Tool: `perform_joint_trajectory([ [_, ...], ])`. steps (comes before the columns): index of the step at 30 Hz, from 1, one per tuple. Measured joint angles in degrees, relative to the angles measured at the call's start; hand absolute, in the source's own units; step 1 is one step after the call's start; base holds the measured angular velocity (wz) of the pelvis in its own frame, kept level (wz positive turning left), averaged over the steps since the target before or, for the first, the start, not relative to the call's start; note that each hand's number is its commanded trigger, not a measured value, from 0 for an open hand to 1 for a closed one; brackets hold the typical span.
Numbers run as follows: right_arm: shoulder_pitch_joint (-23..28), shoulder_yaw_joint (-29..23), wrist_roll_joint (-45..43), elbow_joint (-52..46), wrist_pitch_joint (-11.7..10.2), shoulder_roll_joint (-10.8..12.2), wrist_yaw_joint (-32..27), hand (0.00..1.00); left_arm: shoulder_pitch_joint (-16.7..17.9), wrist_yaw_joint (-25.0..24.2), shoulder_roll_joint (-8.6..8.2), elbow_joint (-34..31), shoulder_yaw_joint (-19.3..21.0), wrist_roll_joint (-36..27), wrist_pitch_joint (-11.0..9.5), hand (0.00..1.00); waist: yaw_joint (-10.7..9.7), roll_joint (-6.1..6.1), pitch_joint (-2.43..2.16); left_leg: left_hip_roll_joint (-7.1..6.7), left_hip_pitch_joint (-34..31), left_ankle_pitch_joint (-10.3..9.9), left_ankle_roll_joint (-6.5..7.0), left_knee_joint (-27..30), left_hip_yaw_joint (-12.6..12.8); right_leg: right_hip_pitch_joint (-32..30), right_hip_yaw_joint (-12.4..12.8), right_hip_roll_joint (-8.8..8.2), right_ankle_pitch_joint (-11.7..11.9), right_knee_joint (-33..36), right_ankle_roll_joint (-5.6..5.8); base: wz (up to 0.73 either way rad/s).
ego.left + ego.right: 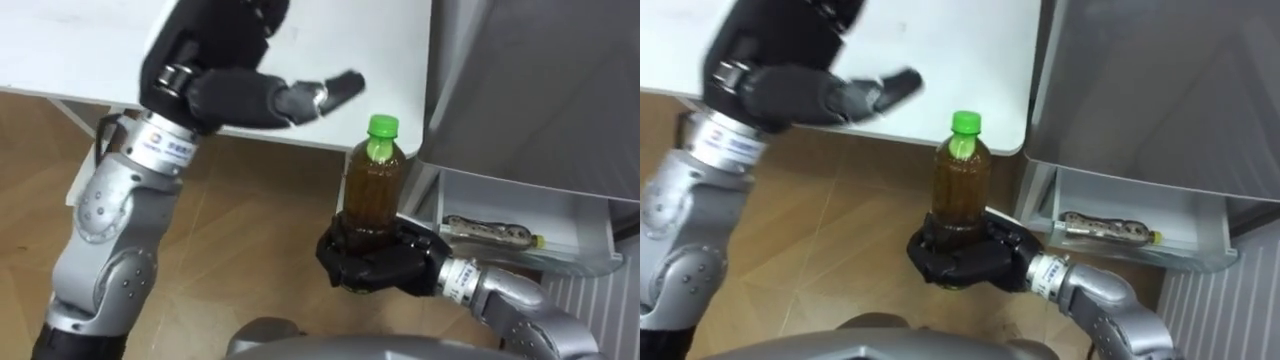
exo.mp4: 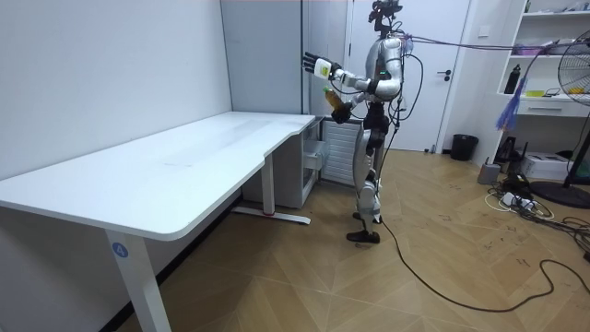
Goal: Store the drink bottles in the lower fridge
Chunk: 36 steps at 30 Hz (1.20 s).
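Note:
My right hand (image 1: 385,262) is shut on the lower part of an amber drink bottle (image 1: 372,190) with a green cap, held upright above the wooden floor. The bottle (image 1: 960,185) stands just left of the grey fridge (image 1: 530,80). Low on the fridge, a white compartment (image 1: 585,215) stands open, and a small bottle with a yellow cap (image 1: 490,232) lies in it. My left hand (image 1: 300,97) is raised over the table corner, open, with nothing in it. In the room view I stand at the far end of the table, the held bottle (image 2: 332,99) in front of my chest.
The white table (image 1: 80,50) with its rounded corner lies close on my left, next to the fridge. A white ribbed panel (image 1: 590,305) shows at the lower right. Behind me in the room view are wooden floor, a bin (image 2: 464,147) and cables.

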Motion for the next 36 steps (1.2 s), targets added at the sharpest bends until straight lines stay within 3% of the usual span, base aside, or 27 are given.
perform_joint_trajectory([
  [5, 0.3, -2.6, -0.7, 0.0, 0.0, 0.2, 0.1, 1.00, 0.7, 5.4, -1.48, 0.0, 5.2, 0.8, -2.6, 0.00, 0.8, 0.23, 0.10, -0.03, 0.0, 0.0, -0.01, -0.7, -0.2, 0.2, -0.1, 0.03, 0.0, 0.0, 0.00, 0.01],
  [12, 3.3, -6.8, -2.1, 0.3, 0.0, 0.9, 0.0, 1.00, 3.5, 11.3, -2.09, 0.2, 13.0, 1.1, -3.7, 0.00, 2.5, 0.53, 0.06, -0.05, 1.1, 0.1, -0.08, -1.0, -0.6, 1.0, -0.9, 0.00, 0.0, -0.3, 0.00, 0.02],
  [14, 4.8, -7.6, -2.2, 0.3, 0.0, 1.4, 0.0, 1.00, 4.4, 13.9, -3.65, 0.4, 15.0, 1.3, -3.8, 0.00, 3.3, 0.53, 0.06, -0.15, 2.1, 0.1, -0.08, -1.5, -0.9, 2.0, -1.3, -0.01, 0.0, -1.1, 0.01, 0.00],
  [16, 5.2, -8.1, -3.7, 0.4, 0.0, 2.3, -0.3, 1.00, 4.6, 15.9, -3.91, 2.9, 15.7, 3.8, -4.6, 0.00, 3.3, 0.65, 0.16, -0.17, 2.6, 0.1, -0.09, -1.6, -0.9, 2.8, -1.5, 0.02, 0.0, -1.1, 0.05, 0.05],
  [18, 5.2, -8.3, -4.5, 0.4, 0.0, 2.5, -1.1, 1.00, 5.0, 18.3, -3.93, 7.6, 15.6, 6.8, -4.8, 0.00, 3.4, 1.09, 0.12, -0.19, 2.8, 0.1, -0.10, -1.6, -1.0, 3.1, -1.5, 0.03, 0.0, -1.1, 0.06, 0.02],
  [21, 4.8, -8.5, -4.5, 0.4, 0.6, 3.2, -2.3, 1.00, 6.4, 20.9, -4.08, 17.2, 14.9, 6.5, -4.8, 0.00, 3.5, 1.34, 0.04, -0.23, 2.6, 0.1, -0.11, -1.6, -1.1, 2.8, -1.4, 0.00, -0.1, -1.1, 0.10, 0.00],
  [25, 4.8, -8.3, -4.0, 0.4, 1.9, 3.6, -5.9, 1.00, 9.7, 24.3, -4.19, 35.7, 9.4, 4.4, -4.4, 0.00, 3.5, 1.03, -0.26, -0.51, 2.8, 0.1, -0.08, -2.0, -0.8, 2.7, -1.4, -0.16, -0.1, -1.9, 0.16, -0.02],
  [27, 4.6, -8.3, -3.9, 0.7, 1.9, 4.3, -7.7, 1.00, 10.0, 24.8, -4.19, 46.0, 6.4, 4.4, -3.6, 0.00, 3.6, 0.55, -0.23, -0.53, 2.8, 0.1, -0.08, -2.0, -0.8, 2.6, -1.4, -0.16, -0.1, -2.1, 0.18, 0.00],
  [28, 4.4, -8.3, -3.6, 1.6, 1.9, 4.9, -8.5, 1.00, 10.6, 24.9, -4.24, 51.3, 4.8, 3.8, -2.1, 0.00, 3.4, -0.11, -0.47, -0.53, 2.6, 0.1, -0.08, -1.9, -0.9, 2.5, -1.4, -0.16, -0.1, -2.1, 0.18, 0.00],
  [32, 3.0, -8.3, -2.5, 3.0, 3.3, 5.5, -12.5, 1.00, 11.6, 23.9, -4.88, 67.7, -0.2, -1.9, 0.4, 0.00, 3.5, -0.35, -0.53, -0.44, 2.9, 0.1, -0.08, -2.6, -0.3, 2.5, -0.9, -0.13, -0.1, -1.9, 0.19, -0.05],
  [36, 1.8, -8.7, -1.5, 5.1, 3.7, 7.4, -15.4, 1.00, 13.0, 22.4, -6.06, 77.8, -0.1, -2.3, 2.5, 0.00, 3.2, -0.31, -0.44, -0.05, 3.5, 0.0, -0.11, -3.2, 0.2, 2.4, -0.4, 0.06, -0.1, -2.0, 0.18, -0.09],
])
